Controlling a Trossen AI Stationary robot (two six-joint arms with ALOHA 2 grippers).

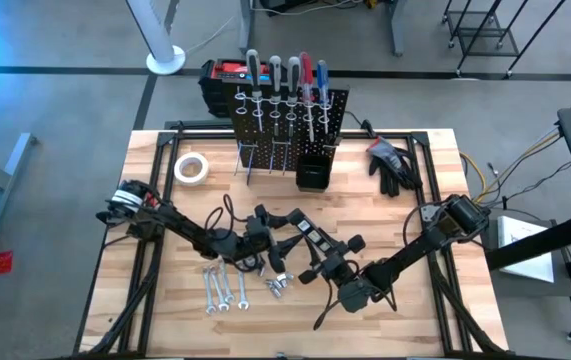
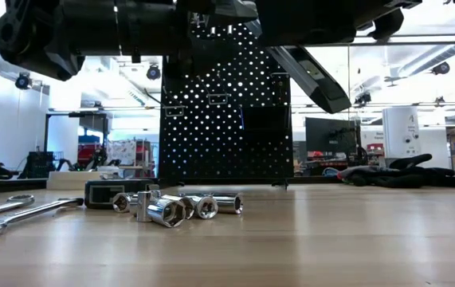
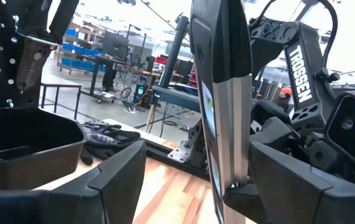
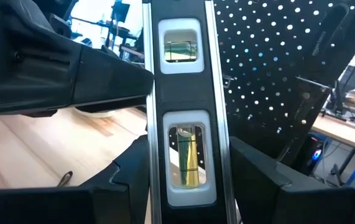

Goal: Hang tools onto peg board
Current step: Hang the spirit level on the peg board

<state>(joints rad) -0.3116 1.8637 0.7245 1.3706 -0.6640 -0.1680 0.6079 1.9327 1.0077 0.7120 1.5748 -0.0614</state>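
Note:
A small black spirit level (image 1: 307,232) with silver edges and green vials hangs above the table's middle, where my two arms meet. My right gripper (image 4: 189,186) is shut on it. My left gripper (image 3: 186,186) is open around it: the level (image 3: 224,124) stands close to one finger, with a gap to the other. The black peg board (image 1: 290,118) stands upright at the far edge, with several screwdrivers in its ring holders and a black bin (image 1: 313,170) at its foot. Silver wrenches (image 1: 223,290) and sockets (image 2: 171,209) lie flat on the table. My right gripper pinches the level's two narrow silver edges (image 4: 151,168) between its fingers, beside a vial window (image 4: 186,155). The fingers come in about level and lie across the level. It hangs slanted (image 2: 307,76), clear of the table. My left gripper: I cannot tell whether its finger (image 3: 270,180) touches the level.
A white tape roll (image 1: 192,167) lies left of the peg board and black gloves (image 1: 393,162) lie right of it. A black-and-red case (image 1: 227,80) sits behind the board. Bare wood lies along the table's near right.

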